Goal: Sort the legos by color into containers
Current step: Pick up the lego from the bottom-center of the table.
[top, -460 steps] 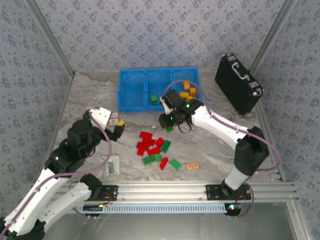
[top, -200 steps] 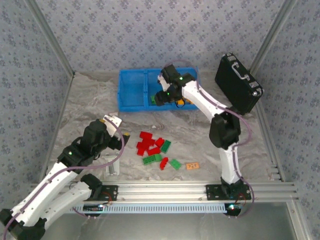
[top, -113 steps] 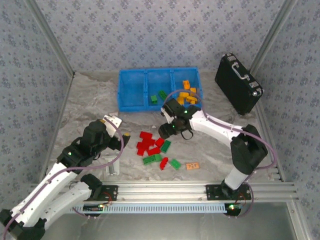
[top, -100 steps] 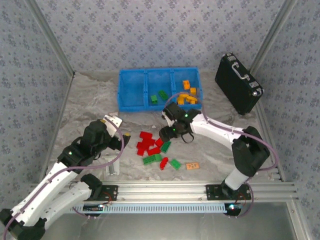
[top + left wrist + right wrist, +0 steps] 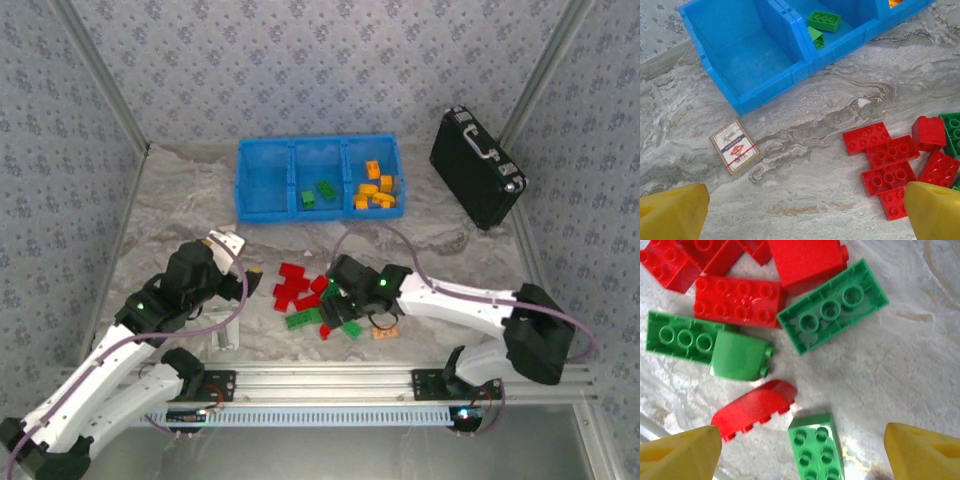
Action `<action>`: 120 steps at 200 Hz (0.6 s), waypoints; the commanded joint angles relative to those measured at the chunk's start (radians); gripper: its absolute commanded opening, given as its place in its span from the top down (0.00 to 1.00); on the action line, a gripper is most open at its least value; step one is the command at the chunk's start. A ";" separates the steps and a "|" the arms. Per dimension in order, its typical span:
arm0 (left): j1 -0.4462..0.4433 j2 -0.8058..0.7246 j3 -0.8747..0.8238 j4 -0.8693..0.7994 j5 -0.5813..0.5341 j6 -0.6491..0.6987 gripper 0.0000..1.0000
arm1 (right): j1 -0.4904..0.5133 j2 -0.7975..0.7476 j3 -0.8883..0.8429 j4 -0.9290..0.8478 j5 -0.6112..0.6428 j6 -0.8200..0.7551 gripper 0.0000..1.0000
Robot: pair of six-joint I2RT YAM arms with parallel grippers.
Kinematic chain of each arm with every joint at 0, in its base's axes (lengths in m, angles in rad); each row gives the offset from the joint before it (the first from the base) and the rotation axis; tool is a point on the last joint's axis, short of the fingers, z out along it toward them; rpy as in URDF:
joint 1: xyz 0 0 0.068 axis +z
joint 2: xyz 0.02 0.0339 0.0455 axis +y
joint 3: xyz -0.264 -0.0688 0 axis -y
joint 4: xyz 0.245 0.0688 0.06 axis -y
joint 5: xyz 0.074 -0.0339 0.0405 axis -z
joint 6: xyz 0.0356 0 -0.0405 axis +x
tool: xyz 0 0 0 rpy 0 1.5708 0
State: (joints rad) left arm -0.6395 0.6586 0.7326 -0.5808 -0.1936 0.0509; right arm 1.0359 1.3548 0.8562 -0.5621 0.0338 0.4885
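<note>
Right wrist view: hovers with right fingers [image 5: 680, 452] spread either side of green lego [image 5: 816, 447] at 6 o'clock, likely for pickup; holds left fingers [image 5: 670, 212] spread, empty.

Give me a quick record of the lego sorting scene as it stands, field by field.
tray: blue tray, three compartments
left compartment: no bricks
middle compartment: two green bricks
right compartment: orange-yellow bricks
on table: loose red bricks and loose green bricks, one cluster
right jaws: open over the cluster, holding nothing
left jaws: open, holding nothing, left of the cluster
other: black case
</note>
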 commanded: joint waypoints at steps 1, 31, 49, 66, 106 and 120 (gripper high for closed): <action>0.006 -0.015 0.021 -0.002 0.021 -0.016 0.00 | 0.039 -0.051 -0.057 -0.035 0.093 0.055 0.14; 0.006 -0.018 0.021 -0.008 0.022 -0.018 0.00 | 0.067 -0.054 -0.137 -0.010 0.126 0.091 0.15; 0.006 -0.019 0.020 -0.007 0.023 -0.018 0.00 | 0.087 -0.043 -0.154 -0.010 0.191 0.126 0.17; 0.006 -0.018 0.021 -0.005 0.022 -0.018 0.00 | 0.111 -0.029 -0.152 -0.031 0.260 0.133 0.19; 0.006 0.006 0.022 0.003 0.023 -0.008 0.00 | 0.152 0.019 -0.152 -0.028 0.304 0.166 0.21; 0.006 0.012 0.022 0.007 0.026 -0.007 0.00 | 0.163 0.049 -0.148 -0.018 0.302 0.165 0.23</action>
State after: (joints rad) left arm -0.6395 0.6628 0.7326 -0.5808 -0.1860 0.0406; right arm 1.1801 1.3537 0.7059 -0.5632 0.2817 0.6235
